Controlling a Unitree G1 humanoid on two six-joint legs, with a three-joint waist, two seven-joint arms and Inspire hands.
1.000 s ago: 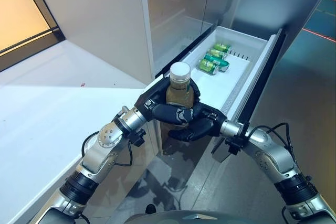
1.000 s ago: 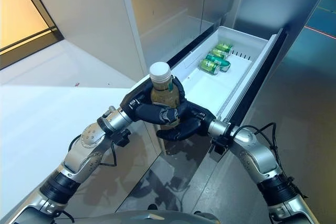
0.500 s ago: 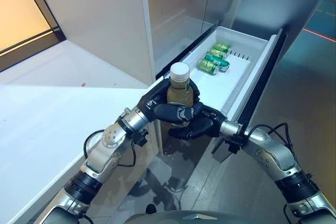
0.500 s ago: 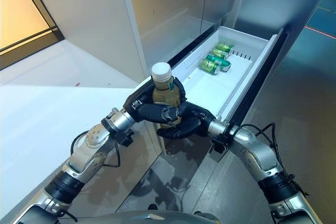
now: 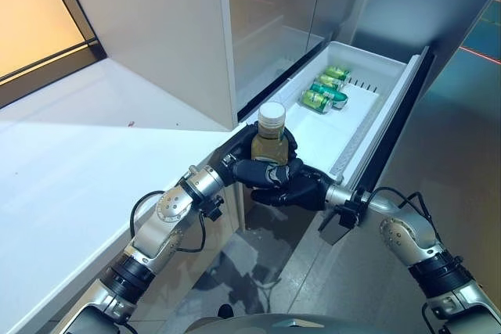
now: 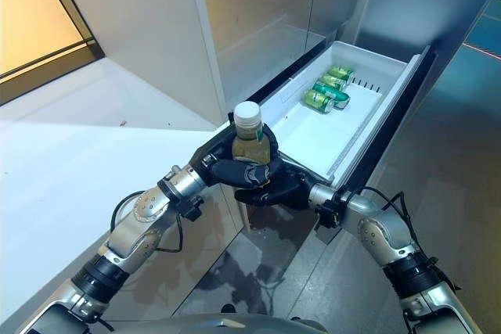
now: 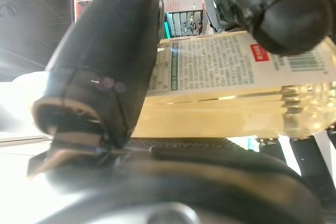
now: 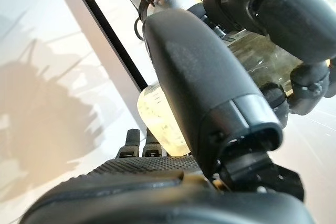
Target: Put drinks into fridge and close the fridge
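A bottle [image 5: 271, 137] of amber drink with a white cap stands upright over the near corner of the open white fridge drawer [image 5: 368, 127]. My left hand [image 5: 239, 158] reaches in from the left, its fingers and thumb curled round the bottle's body; the left wrist view shows the label [image 7: 220, 66] between thumb and fingers. From the right, my right hand [image 5: 301, 191] is open around the bottle's lower part, and the right wrist view shows the bottle [image 8: 157, 121] past the thumb [image 8: 205, 93]. The bottle's base is hidden by both hands.
Several green cans [image 5: 325, 93] lie at the far end of the drawer. A white counter [image 5: 86, 154] spreads to the left, with the fridge's grey front [image 5: 156, 29] behind it. Grey floor [image 5: 446, 154] lies right of the drawer.
The view has shifted a little. My left hand stays curled and my right hand open round the bottle, which sits slightly lower, and the left arm is stretched further out.
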